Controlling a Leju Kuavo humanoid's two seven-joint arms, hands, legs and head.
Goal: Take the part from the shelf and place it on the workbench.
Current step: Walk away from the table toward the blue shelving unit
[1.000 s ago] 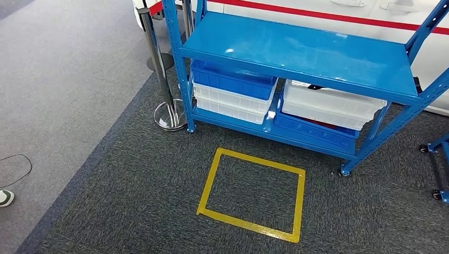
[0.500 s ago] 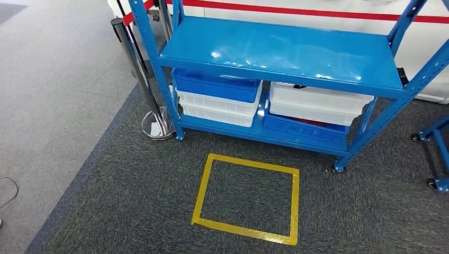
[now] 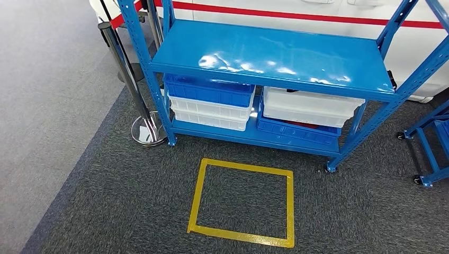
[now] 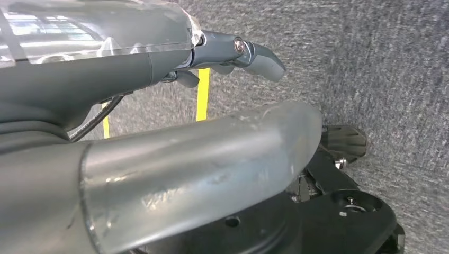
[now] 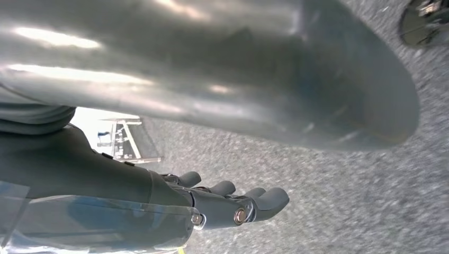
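While both hands (image 4: 233,53) (image 5: 233,203) hang empty, fingers straight, the shelf (image 3: 275,53) holds stacked bins (image 3: 209,90).

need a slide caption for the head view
Blue shelf with stacked blue and white bins beneath, yellow tape square on grey carpet in front.

Both hands look the same: left hand (image 4: 233,55) and right hand (image 5: 227,203) have dark grey fingers with little silver screws, a scuffed silver thumb, clear plastic wrap, plus a black cable (image 4: 98,116) beside the left one
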